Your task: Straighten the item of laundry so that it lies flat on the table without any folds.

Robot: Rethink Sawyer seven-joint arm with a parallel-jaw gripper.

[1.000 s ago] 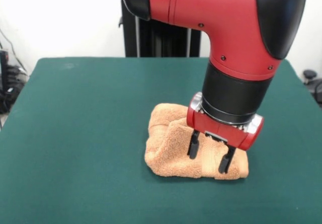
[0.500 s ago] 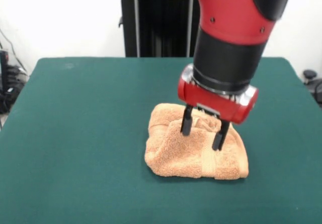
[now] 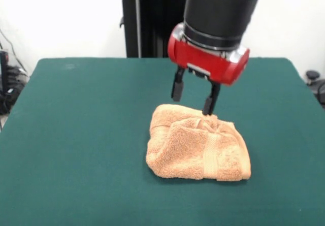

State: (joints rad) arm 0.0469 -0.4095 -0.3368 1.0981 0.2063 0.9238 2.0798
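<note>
Your table stretches dark green from the left edge, bare until you reach the towel, which sits slightly right of the middle and toward the near side. You can see the towel is orange-tan terry cloth, bunched into a thick, rounded heap with several layers folded over each other; a deep crease runs across its left part and its top is puckered. A flat woven band runs from the puckered top down to the near edge on the right half. Just above the towel's far edge your gripper hangs with its two black fingers spread apart, holding nothing; the right fingertip is close to the puckered top.
</note>
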